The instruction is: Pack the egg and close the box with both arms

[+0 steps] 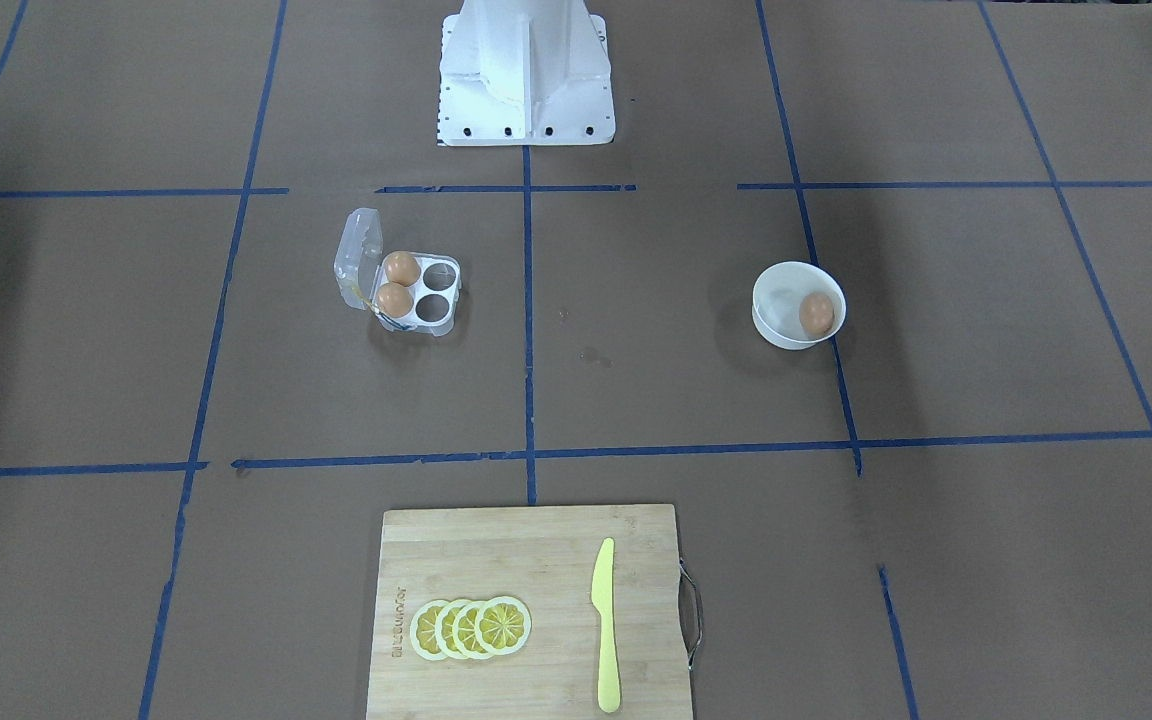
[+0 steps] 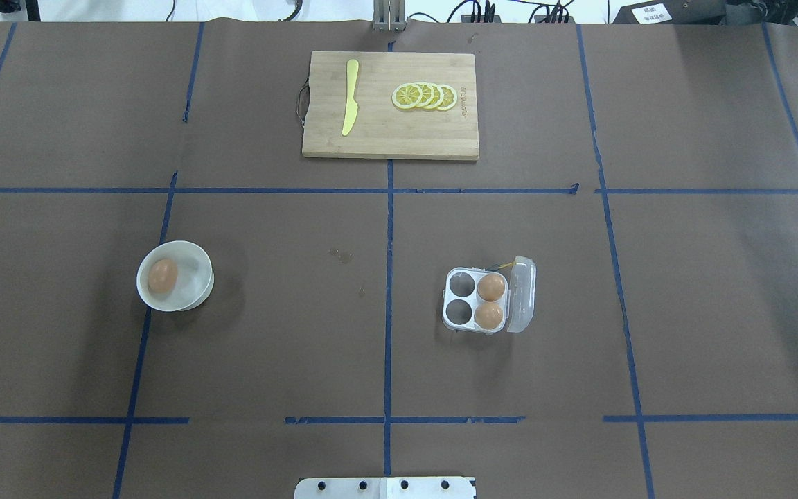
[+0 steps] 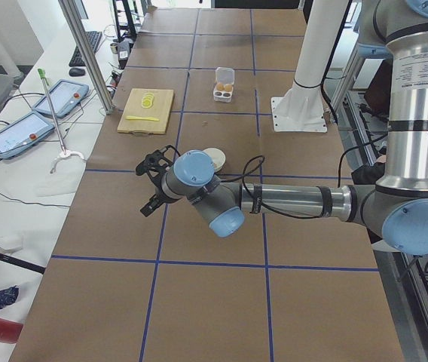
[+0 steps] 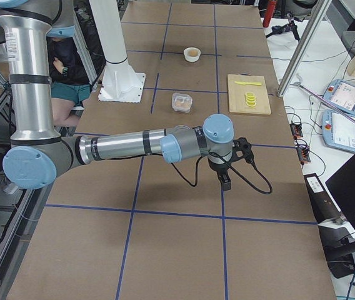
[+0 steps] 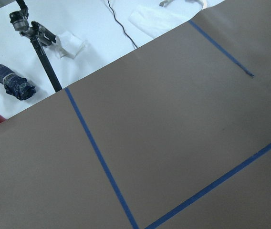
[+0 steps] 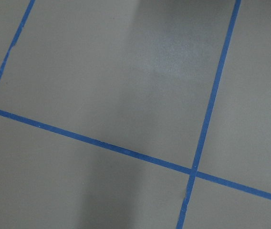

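One orange-brown egg (image 1: 816, 313) (image 2: 162, 275) lies in a white bowl (image 1: 766, 285) (image 2: 194, 253). The clear box (image 1: 433, 308) (image 2: 460, 298) stands open with its lid (image 1: 356, 250) up. It holds two eggs (image 2: 491, 287) and has two empty cells. My left gripper (image 3: 154, 185) shows only in the exterior left view, above the table and short of the bowl (image 3: 215, 157); it is open. My right gripper (image 4: 226, 181) shows only in the exterior right view, well short of the box (image 4: 181, 102); it is open. The right wrist view shows only brown paper and blue tape; the left one also shows a stand and other things beyond the table's edge.
A wooden cutting board (image 1: 496, 560) (image 2: 378, 138) lies at the table's far edge from the robot, with a yellow knife (image 1: 604, 620) and lemon slices (image 1: 471, 628) on it. The white pedestal base (image 1: 526, 80) stands between the arms. Tablets and cables lie on side tables.
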Controlling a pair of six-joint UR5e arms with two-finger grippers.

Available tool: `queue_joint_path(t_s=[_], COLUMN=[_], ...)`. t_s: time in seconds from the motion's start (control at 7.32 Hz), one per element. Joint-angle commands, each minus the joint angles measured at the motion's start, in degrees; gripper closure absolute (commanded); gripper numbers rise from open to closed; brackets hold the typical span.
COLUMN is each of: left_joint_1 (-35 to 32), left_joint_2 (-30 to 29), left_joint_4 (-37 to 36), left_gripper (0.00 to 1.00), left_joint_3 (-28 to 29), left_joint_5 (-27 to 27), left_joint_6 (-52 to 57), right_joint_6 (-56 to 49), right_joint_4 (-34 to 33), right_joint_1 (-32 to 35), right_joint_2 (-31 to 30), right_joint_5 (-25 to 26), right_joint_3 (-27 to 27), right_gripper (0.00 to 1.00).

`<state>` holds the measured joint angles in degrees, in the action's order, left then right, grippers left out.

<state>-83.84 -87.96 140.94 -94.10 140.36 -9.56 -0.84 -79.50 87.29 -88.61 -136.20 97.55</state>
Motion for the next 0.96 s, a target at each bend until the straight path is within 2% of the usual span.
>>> queue_joint_path(t_s=[0.0,0.14,0.41,0.55,0.68,0.82], left_joint_1=[9.36,14.62,25.69,29.66,32.83,34.78], left_joint_2=[0.33,0.33,0.42,0.33,0.33,0.24], left_joint_4=[1.09,1.0,0.74,0.65,0.48,-1.18], left_gripper=[0.0,0.0,0.0,0.0,0.06,0.16], left_joint_3=[-5.19,-7.13,-12.13,-12.51,-12.51,-12.86], left_joint_5=[-2.95,-8.03,-19.35,-22.64,-25.71,-26.79], left_joint_6=[-12.71,-17.11,-32.62,-38.71,-43.56,-47.26], right_joint_6=[3.46,3.39,3.05,3.22,3.57,3.57], right_joint_4=[2.15,2.15,2.33,3.29,5.04,5.14], right_joint_1=[-1.94,-1.94,-1.94,-2.03,-1.95,-1.94], right_joint_2=[-0.6,-0.6,-1.83,-2.61,-3.14,-3.58], right_joint_5=[0.5,0.5,0.41,0.41,0.41,0.41], right_joint_3=[0.18,0.19,0.27,0.19,0.1,0.1], right_gripper=[0.0,0.0,0.0,0.0,0.0,0.0])
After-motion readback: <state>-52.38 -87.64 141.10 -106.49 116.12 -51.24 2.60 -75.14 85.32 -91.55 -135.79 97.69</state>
